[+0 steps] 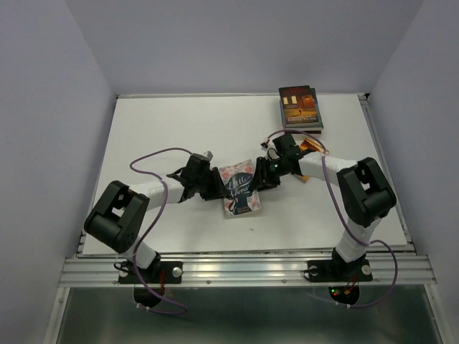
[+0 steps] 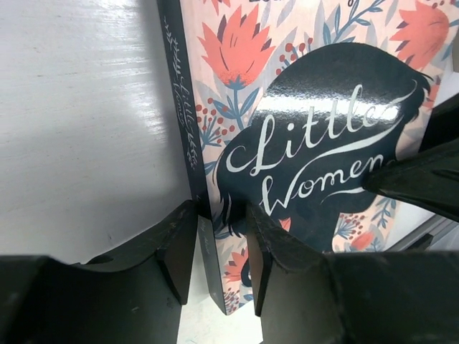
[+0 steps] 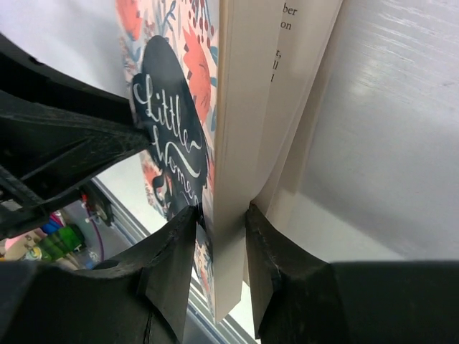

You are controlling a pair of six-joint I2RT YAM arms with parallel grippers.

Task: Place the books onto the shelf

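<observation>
Flowered book, place: the flowered book (image 1: 240, 188) is sitting at the middle of the white table (image 1: 165, 129), between the two grippers; I cannot tell whether it is resting on the surface or hanging just above it.
Flowered book, long axis: it is running from the far side toward the near edge, leaning slightly off straight in the top view.
Flowered book, facing: the cover with the dark head shape and the white words "Little Women" is facing up toward the overhead camera, with the top of the title pointing to the far side.
Spine: the dark spine (image 2: 183, 122) is lying on the left gripper's side.
Page edge: the pale page edge (image 3: 240, 107) is facing the right gripper, and some back leaves are fanning away from the block.
Left gripper: the left gripper (image 1: 217, 185) is pinching the spine edge, one of its fingers (image 2: 172, 251) sitting outside the spine and the other pressing on the cover.
Right gripper: the right gripper (image 1: 259, 179) is clamping the page edge, its fingers (image 3: 272, 265) sitting narrow, one on the cover side and one on the paper.
Stack of books: a stack of books (image 1: 300, 107) is lying flat at the far right of the table, well apart from the held one, with a sunset-brown cover on top and its long axis also running far to near.
</observation>
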